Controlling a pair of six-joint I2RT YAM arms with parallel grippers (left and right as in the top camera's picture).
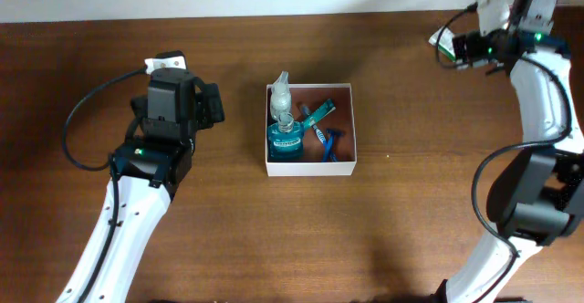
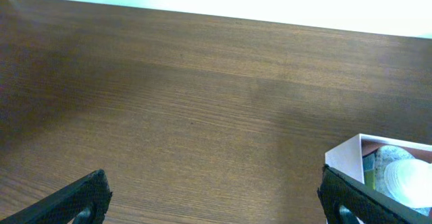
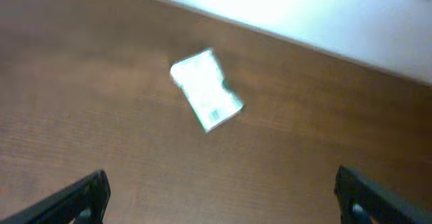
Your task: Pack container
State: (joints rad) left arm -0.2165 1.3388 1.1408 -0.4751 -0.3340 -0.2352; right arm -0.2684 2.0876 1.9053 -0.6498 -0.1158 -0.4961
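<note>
The container (image 1: 310, 168), a shallow white-walled box with a reddish-brown inside, sits at the table's middle. It holds a blue bottle (image 1: 285, 140), a clear bottle (image 1: 280, 97), a blue razor (image 1: 328, 143) and a green tube (image 1: 318, 113). My left gripper (image 1: 212, 104) is open and empty, a little left of the container. The left wrist view (image 2: 212, 197) shows the box corner (image 2: 344, 158) by the right finger. My right gripper (image 1: 449, 47) is open and empty at the far right back, over bare table in its wrist view (image 3: 219, 197).
A small green-and-white carton (image 3: 206, 89) lies flat on the wood ahead of my right gripper, near the table's back edge. The dark wooden table (image 1: 392, 212) ends at a pale wall along the back.
</note>
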